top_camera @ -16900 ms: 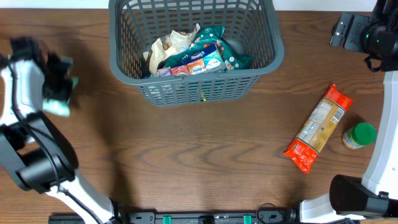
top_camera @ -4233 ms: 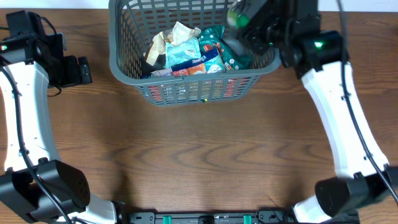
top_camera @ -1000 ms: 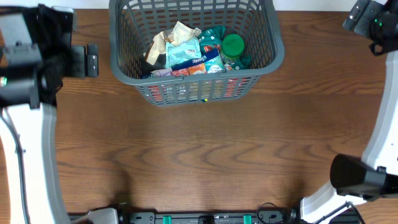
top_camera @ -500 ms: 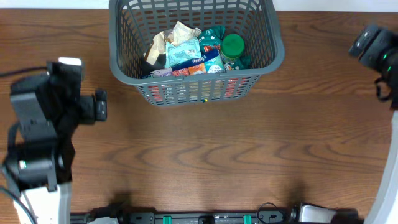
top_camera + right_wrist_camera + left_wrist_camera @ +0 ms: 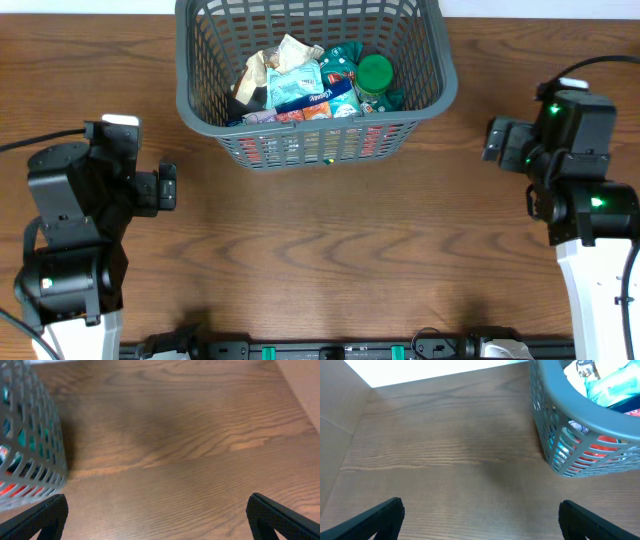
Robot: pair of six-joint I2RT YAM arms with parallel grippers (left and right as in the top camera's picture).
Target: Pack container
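The container (image 5: 200, 108), a dark-grey slotted basket, stands at the back middle of the wooden table. It holds several snack packets (image 5: 300, 82) and a green-lidded jar (image 5: 375, 72). My left gripper (image 5: 100, 182) hovers over bare wood to the basket's front left, open and empty. The left wrist view shows its fingers (image 5: 375, 515) wide apart, with the container (image 5: 580, 417) at the upper right. My right gripper (image 5: 560, 150) hangs to the basket's front right, also open with nothing in it. In the right wrist view the container (image 5: 30, 445) fills the left edge.
Brown wood table (image 5: 320, 250) stretches between the two arms. A black rail (image 5: 320, 350) runs along the front edge. The table's far edge (image 5: 445, 375) meets a white background behind the basket.
The right arm has swung down from the back right corner toward the table's middle right side, and the left gripper has risen. The basket has not moved, but the green-lidded jar and the orange packet that lay on the table are now in it.
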